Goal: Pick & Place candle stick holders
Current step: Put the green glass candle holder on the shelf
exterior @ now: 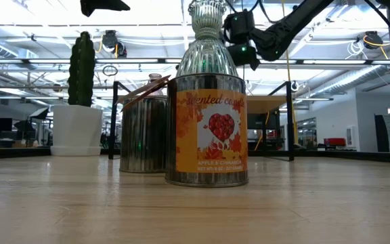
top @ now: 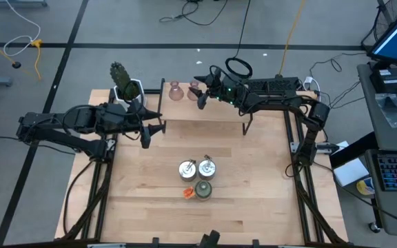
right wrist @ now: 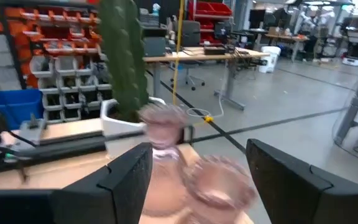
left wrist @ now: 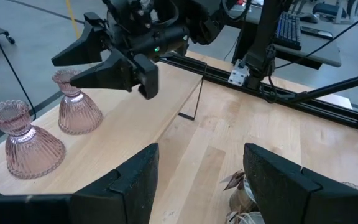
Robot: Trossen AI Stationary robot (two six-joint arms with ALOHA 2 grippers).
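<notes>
Two pinkish ribbed glass holders (top: 176,91) (top: 194,89) stand upright on their wide bases at the table's far edge; they also show in the left wrist view (left wrist: 23,140) (left wrist: 76,109). My right gripper (top: 200,91) is open, raised beside the right-hand pink holder; in the left wrist view (left wrist: 64,71) its fingertips are near that holder's rim. Two silvery tins and an orange-labelled one (top: 187,193) with a clear glass holder on top stand clustered mid-table. My left gripper (top: 158,122) is open and empty, left of the table's middle.
A white pot with a green cactus (top: 126,86) stands at the far left, close to the pink holders. Black frame rails (top: 295,138) run along the table's sides and far edge. In the low view an orange-labelled tin (exterior: 208,129) and a silvery tin (exterior: 144,132) stand close together.
</notes>
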